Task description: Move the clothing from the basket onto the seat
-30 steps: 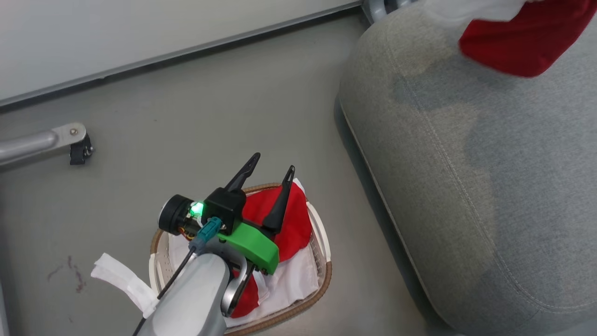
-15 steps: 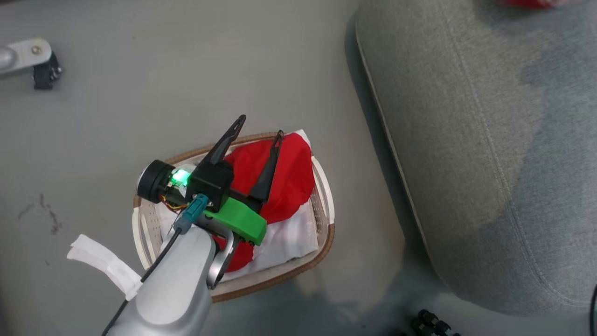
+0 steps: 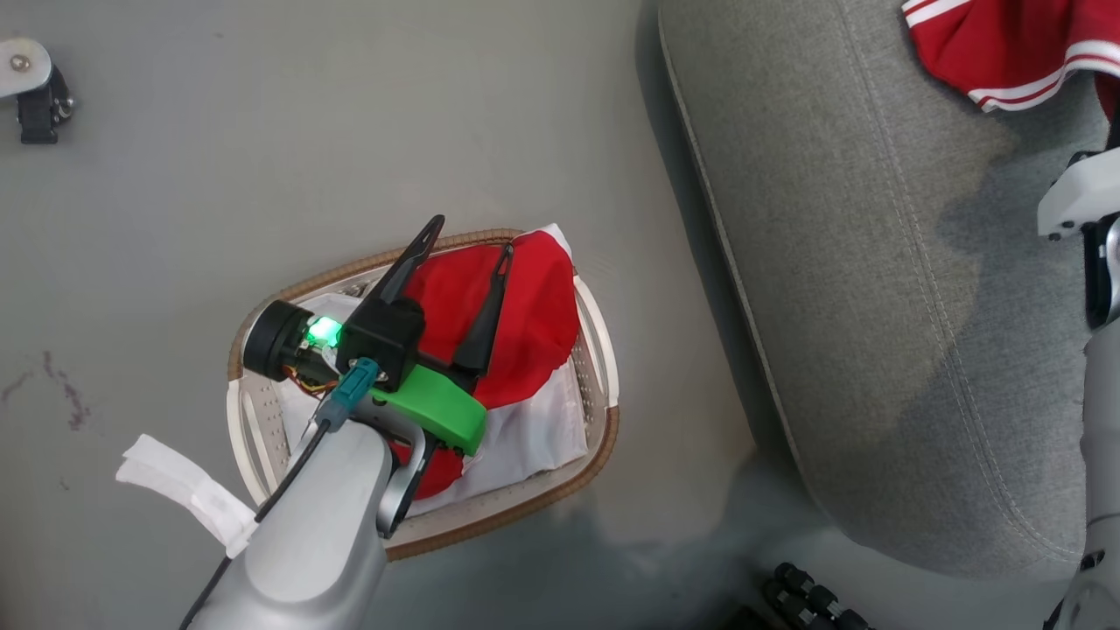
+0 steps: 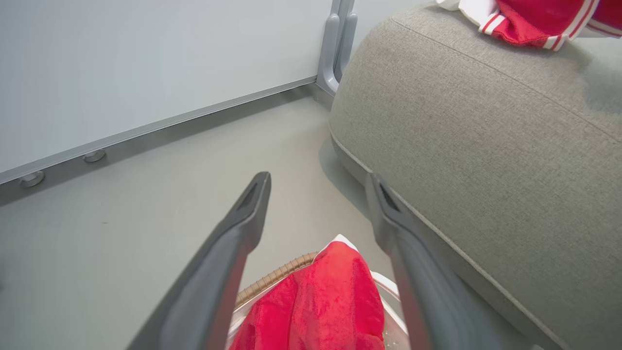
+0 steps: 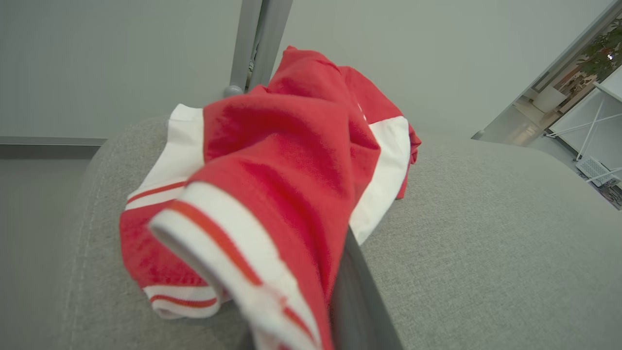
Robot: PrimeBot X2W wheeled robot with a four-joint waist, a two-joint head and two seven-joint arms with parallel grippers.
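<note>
Grey seat [image 3: 875, 306] has one red garment [image 3: 1006, 44] lying on it. Basket [image 3: 604, 420] on floor [image 3: 262, 175] beside seat, w/ second red garment [image 3: 525, 324] inside (over white liner [image 3: 534, 433]). L gripper [image 3: 471, 238] above it, fingers wide, empty. R gripper [image 5: 340, 301] draped w/ seat garment; grip can't tell.

- The head camera now looks more steeply down.
- The red garment [image 3: 1006, 44] on the seat [image 3: 875, 306] now shows its striped hem.
- The right forearm [image 3: 1101, 420] comes into view.

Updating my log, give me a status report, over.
Left gripper open over red garment in basket. Right gripper under other garment on seat, grip unclear. Nothing blocking.
</note>
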